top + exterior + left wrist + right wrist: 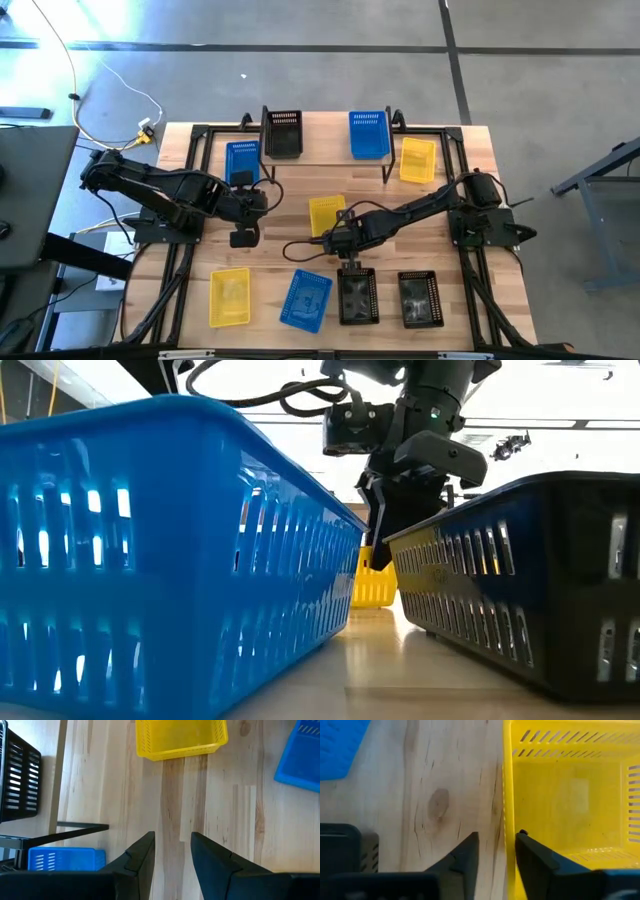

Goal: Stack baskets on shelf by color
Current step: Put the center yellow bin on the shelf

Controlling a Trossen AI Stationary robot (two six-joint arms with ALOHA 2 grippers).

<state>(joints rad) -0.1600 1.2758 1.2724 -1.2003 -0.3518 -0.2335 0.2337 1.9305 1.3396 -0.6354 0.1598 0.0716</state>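
The right tool [495, 855] sits at the middle of the desk [270, 255], straddling one side wall of a yellow basket [327, 214]: one finger is outside the wall and the other inside, with the jaws narrowed around the rim but a sliver of gap visible, so a firm grip cannot be confirmed. The left tool [172, 852] hovers over bare wood toward the desk's left side, fingers parted and holding nothing, pointed at that same yellow basket.

On the shelf [325, 150] along the far edge stand a black basket [282, 133] at its left end and a blue basket [368, 134] toward its right end. Another blue basket [243, 161] lies on the desk just beside the shelf's left legs, and a second yellow basket [417, 159] lies just off the shelf's right end. Along the near edge, from left to right, lie a third yellow basket [230, 296], a tilted blue basket [305, 299] and two black baskets [358, 296], side by side near the right corner.
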